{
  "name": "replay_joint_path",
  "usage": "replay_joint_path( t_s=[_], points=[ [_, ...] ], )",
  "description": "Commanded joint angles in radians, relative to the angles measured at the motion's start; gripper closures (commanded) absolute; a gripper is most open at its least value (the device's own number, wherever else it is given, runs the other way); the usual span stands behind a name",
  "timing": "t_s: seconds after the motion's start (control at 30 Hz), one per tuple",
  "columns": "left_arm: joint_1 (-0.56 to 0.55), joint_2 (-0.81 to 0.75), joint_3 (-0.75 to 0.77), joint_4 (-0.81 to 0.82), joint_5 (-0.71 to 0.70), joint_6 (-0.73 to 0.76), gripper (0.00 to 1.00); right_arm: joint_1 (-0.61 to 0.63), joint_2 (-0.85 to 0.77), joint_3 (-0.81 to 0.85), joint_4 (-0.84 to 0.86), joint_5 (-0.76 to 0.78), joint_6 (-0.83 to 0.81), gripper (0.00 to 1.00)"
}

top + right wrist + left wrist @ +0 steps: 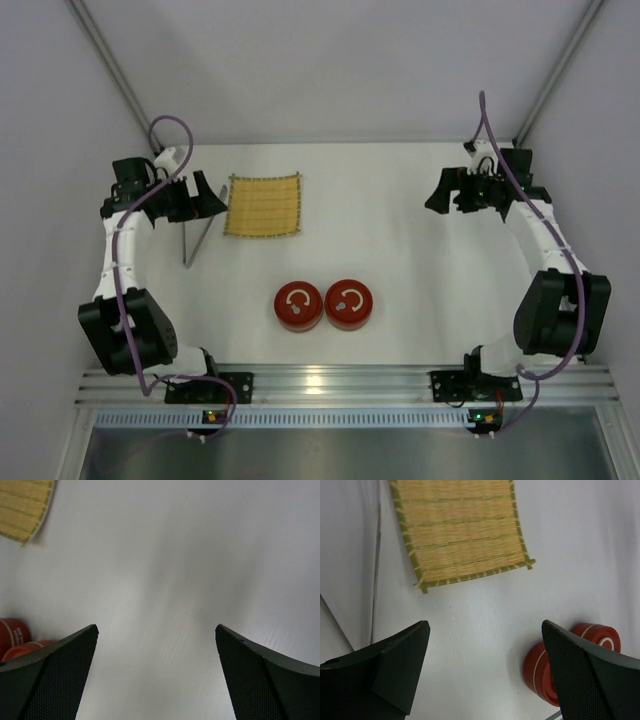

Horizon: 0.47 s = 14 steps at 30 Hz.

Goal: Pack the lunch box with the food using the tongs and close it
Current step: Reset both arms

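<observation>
The tongs [188, 252] lie flat on the counter [400, 260] at its left side. Their joined end points toward the arm bases and the two thin arms splay open toward the far edge. They sit just beside the near-left corner of the woven yellow mat [263, 205], apart from it.

They look like slim bare metal, so they should be light, stiff along their length and springy across it. They are also likely slick, and they lie low against the surface. Probably the best hold is across both arms around mid-length, where a squeeze shuts the tips. A hold nearer the hinge would give little travel, and one nearer the tips would leave no reach.

The left claw [207, 197] hangs above the splayed ends, spread fully wide and holding nothing. Across the counter, well apart, the right claw [437, 195] is equally wide and also empty, with bare surface under it.

No food shows anywhere, and the mat is bare. Two red tubs, the left red tub [298, 305] and the right red tub [348, 304], stand touching near the middle front with their lids on. I take them to be the lunch box. Whether the bites are inside cannot be told.
</observation>
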Motion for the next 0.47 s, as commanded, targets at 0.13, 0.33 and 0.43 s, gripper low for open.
replay_joint_path(
  t_s=[0.13,0.33,0.43],
  points=[
    [0.096,0.065,-0.111,0.099,-0.063,0.095,0.02,-0.096,0.074,-0.106,0.165,0.102,-0.032,0.01],
    [0.099,0.057,-0.119,0.095,-0.11,0.138,0.02,-0.098,0.106,-0.109,0.187,0.13,-0.045,0.01],
    [0.099,0.044,-0.125,0.099,-0.107,0.165,0.02,-0.096,0.105,-0.111,0.187,0.127,-0.045,0.01]
  ],
)
